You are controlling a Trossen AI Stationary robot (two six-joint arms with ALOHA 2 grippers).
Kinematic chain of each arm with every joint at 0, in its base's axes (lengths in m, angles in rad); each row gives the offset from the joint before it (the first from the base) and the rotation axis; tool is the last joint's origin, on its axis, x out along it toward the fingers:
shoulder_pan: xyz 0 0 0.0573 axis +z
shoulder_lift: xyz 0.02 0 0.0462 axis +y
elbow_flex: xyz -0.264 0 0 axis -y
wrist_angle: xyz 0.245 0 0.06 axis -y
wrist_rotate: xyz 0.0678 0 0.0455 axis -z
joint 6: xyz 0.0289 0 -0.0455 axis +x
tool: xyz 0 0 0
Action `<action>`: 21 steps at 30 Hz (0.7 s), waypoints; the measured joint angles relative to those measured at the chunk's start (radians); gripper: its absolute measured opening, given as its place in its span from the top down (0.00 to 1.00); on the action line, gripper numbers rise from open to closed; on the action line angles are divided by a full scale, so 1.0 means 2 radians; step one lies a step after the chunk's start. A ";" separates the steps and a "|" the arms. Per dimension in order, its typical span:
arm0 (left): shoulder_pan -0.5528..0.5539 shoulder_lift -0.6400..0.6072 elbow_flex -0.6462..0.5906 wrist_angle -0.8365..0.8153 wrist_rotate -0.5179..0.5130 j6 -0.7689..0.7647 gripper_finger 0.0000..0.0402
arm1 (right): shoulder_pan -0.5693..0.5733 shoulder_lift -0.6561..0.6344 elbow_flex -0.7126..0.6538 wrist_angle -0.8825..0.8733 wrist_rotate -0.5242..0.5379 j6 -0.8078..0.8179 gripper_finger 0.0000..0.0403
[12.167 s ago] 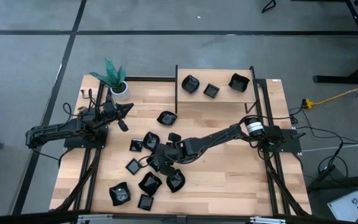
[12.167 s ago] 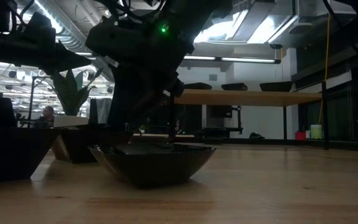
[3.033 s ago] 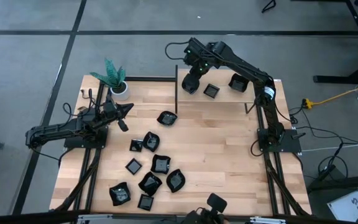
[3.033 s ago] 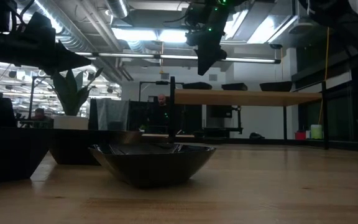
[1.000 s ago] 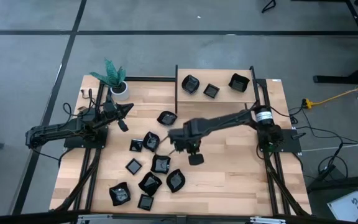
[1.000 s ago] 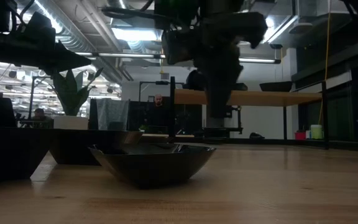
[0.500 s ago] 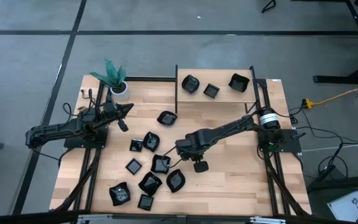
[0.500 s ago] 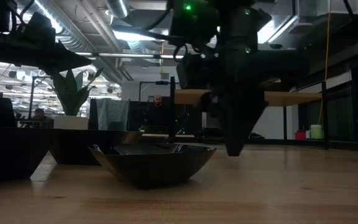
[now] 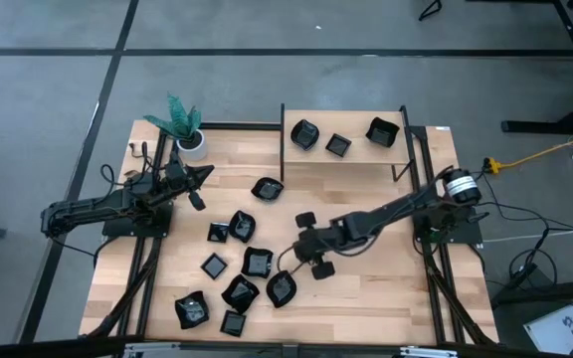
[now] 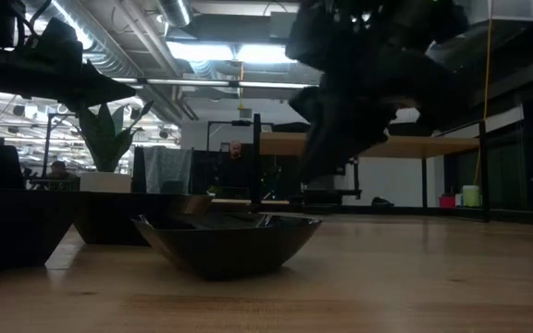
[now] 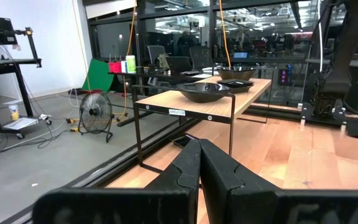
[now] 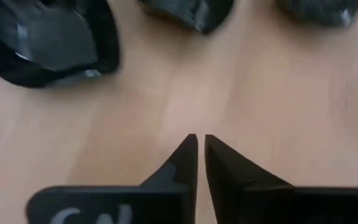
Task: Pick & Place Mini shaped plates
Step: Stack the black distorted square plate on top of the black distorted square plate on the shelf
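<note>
Several mini shaped plates, glossy and black, lie scattered on the wooden table's near left, among them one (image 9: 258, 262) and one (image 9: 281, 288). Three more (image 9: 338, 145) rest on a small raised shelf (image 9: 346, 159) at the far side. My right gripper (image 9: 291, 261) hangs slanted down over bare wood just right of the scattered plates. Its fingertips (image 12: 200, 142) are parted by a narrow gap, with nothing between them, and a plate (image 12: 42, 37) lies ahead of them. My left gripper (image 9: 205, 173) waits shut at the far left, pointing level (image 11: 199, 146).
A white pot with a green plant (image 9: 189, 134) stands at the far left corner. The shelf's black legs (image 9: 283, 149) rise from the table. Bare wood (image 9: 376, 278) stretches across the near right. One plate (image 10: 229, 240) looms close in the low view.
My right gripper has drawn back toward its base on the right and risen slightly. It has tipped from nearly straight down to slanting down at the wood beside the scattered plates. The plates have not moved.
</note>
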 joint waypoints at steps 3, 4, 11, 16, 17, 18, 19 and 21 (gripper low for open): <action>0.000 0.000 0.000 0.000 0.000 0.000 0.99 | 0.008 0.004 0.000 0.042 0.001 -0.031 0.89; 0.000 0.000 0.000 0.000 0.000 0.000 0.99 | 0.009 0.004 0.000 0.046 0.001 -0.042 0.88; 0.000 0.000 0.000 0.000 0.000 0.000 0.99 | 0.014 0.007 0.000 0.080 0.003 -0.113 0.83; 0.000 0.000 0.000 0.000 0.000 0.000 0.99 | 0.013 0.029 0.006 0.127 0.003 -0.167 0.79; 0.000 0.000 0.000 0.000 0.000 0.000 0.99 | 0.013 0.034 0.013 0.127 0.003 -0.168 0.78; 0.000 0.000 0.000 0.000 0.000 0.000 0.99 | 0.013 0.038 0.018 0.125 0.003 -0.169 0.78; 0.000 0.000 0.000 0.000 0.000 0.000 0.99 | 0.013 0.042 0.025 0.123 0.002 -0.170 0.77; 0.000 0.000 0.000 0.000 0.000 0.000 0.99 | 0.013 0.049 0.037 0.123 0.002 -0.177 0.75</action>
